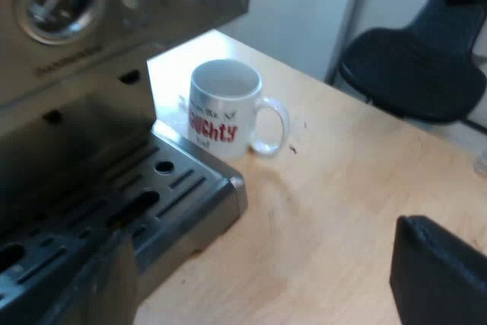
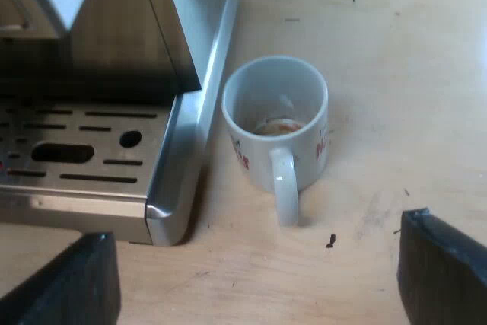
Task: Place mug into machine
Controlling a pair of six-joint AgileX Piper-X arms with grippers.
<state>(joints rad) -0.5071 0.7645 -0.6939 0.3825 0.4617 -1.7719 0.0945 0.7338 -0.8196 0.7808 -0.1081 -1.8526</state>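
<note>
Right wrist view: right hand (image 2: 255, 264) wide open over mug (image 2: 275, 123) beside drip tray (image 2: 179, 165); finger (image 2: 76, 279) could strike tray.

mug (image 2: 275, 123) upright on table (image 2: 380, 51), just beside drip tray (image 2: 91, 150) | right hand (image 2: 259, 272) spread wide

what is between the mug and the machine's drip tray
Only a narrow strip of bare table lies between the mug and the drip tray, seen in the right wrist view.
</note>
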